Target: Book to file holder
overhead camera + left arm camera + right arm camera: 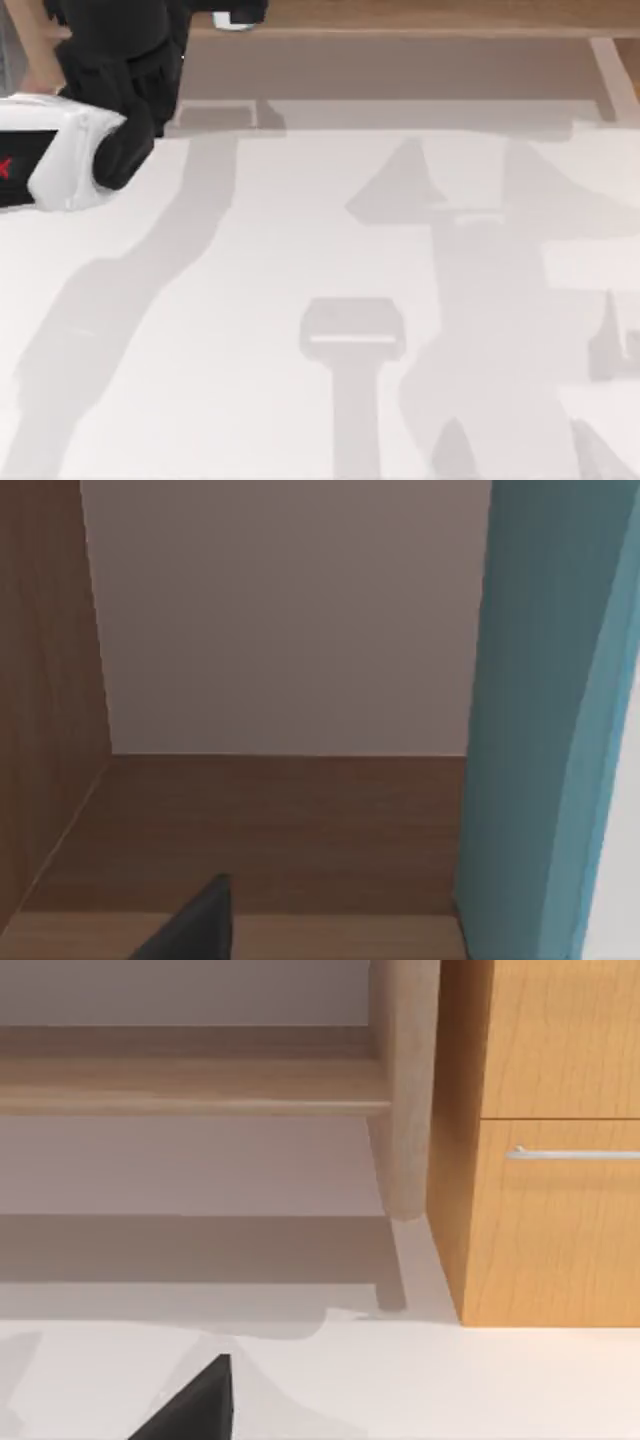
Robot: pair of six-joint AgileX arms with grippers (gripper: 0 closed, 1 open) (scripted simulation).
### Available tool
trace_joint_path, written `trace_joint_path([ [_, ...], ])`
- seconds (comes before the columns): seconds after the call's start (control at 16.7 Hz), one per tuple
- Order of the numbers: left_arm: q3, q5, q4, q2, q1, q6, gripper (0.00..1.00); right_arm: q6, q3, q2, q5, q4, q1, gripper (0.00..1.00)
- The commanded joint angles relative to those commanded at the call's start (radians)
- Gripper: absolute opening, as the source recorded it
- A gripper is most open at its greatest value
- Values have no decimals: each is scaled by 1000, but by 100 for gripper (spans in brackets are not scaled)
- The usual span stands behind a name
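Reaching over the far left corner of the white table (330,250), my left arm (70,150), with its white casing and black wrist, stretched toward the back edge in the top view. Its gripper sat somewhere beyond that black wrist, and whether it was wide, narrow or clamped on anything I could not tell.

From the left wrist view, the thin book with the teal cover (540,730) stood upright and very close to the camera, a pale strip of page edge along its outer side. Beside it lay the brown wooden floor and side wall of the file holder (250,830), with a plain pale surface behind. The book appeared to stand at or inside this wooden compartment, though its lower edge was out of sight.

From the right wrist view, a light wooden cabinet with a metal drawer handle (550,1160) stood at the table's edge, next to a long wooden shelf board (190,1085).
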Motion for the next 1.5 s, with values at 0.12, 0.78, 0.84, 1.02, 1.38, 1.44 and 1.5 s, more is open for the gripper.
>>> trace_joint_path([
  [0.12,67,-23,45,108,-25,0,100,0,0,0,0,0,0,100],
  [0.78,152,-44,89,222,-48,1,100,0,0,0,0,0,0,100],
  [0.84,168,-41,84,233,-46,1,100,0,0,0,0,0,0,100],
  [1.02,222,-32,65,268,-37,0,100,0,0,0,0,0,0,100],
  [1.38,234,-29,60,275,-35,0,85,0,0,0,0,0,0,100],
  [1.44,234,-29,60,275,-35,0,77,0,0,0,0,0,0,100],
  [1.5,234,-29,60,275,-35,0,70,0,0,0,0,0,0,100],
])
